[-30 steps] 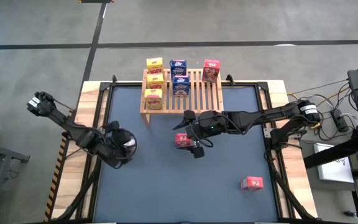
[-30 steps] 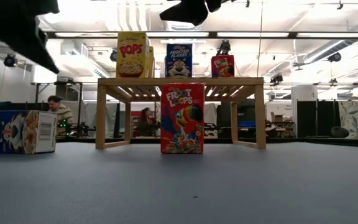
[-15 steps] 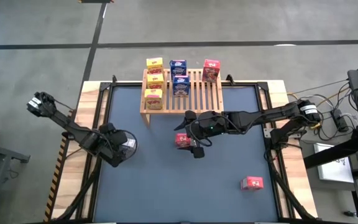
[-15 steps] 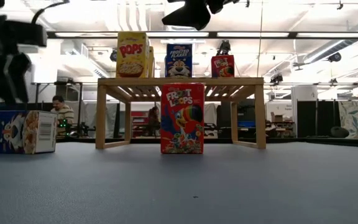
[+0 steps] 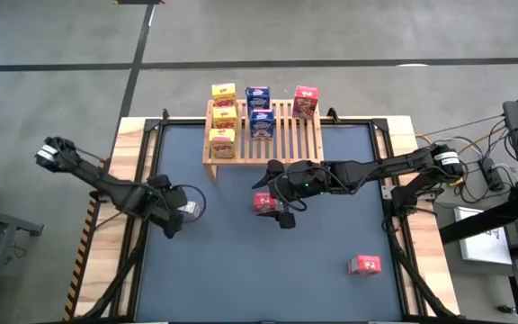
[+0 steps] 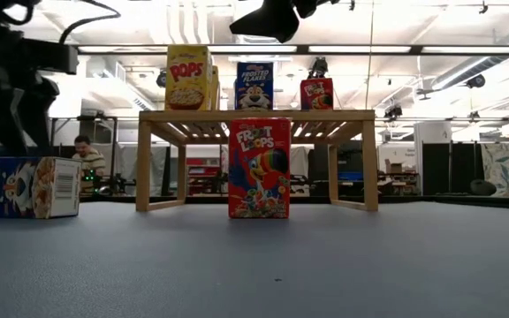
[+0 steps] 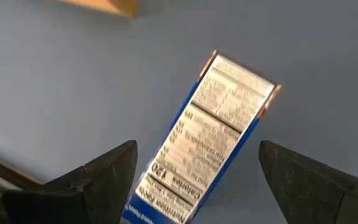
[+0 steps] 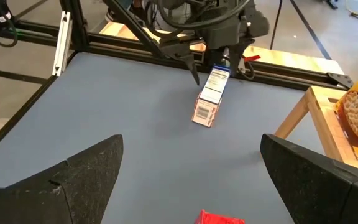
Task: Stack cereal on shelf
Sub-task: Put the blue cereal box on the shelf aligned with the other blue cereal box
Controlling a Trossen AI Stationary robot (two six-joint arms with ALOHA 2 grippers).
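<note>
The wooden shelf stands at the table's far side and carries several cereal boxes: yellow, blue and red. A blue box lies on its side on the mat near the left edge. My left gripper hangs open over it, pointing steeply down, one finger on either side, apart from it. A red box stands upright on the mat in front of the shelf. My right gripper is open, high above and just right of it.
Another red box lies on the mat near the right front corner. Black frame rails run along the mat's edges. The mat between the boxes is bare. People sit in the room beyond the table.
My left gripper has come down toward the lying blue box and tipped from a slant to pointing steeply down, rolling at the wrist; the box's white panel now shows beside it from above. The boxes have not moved.
</note>
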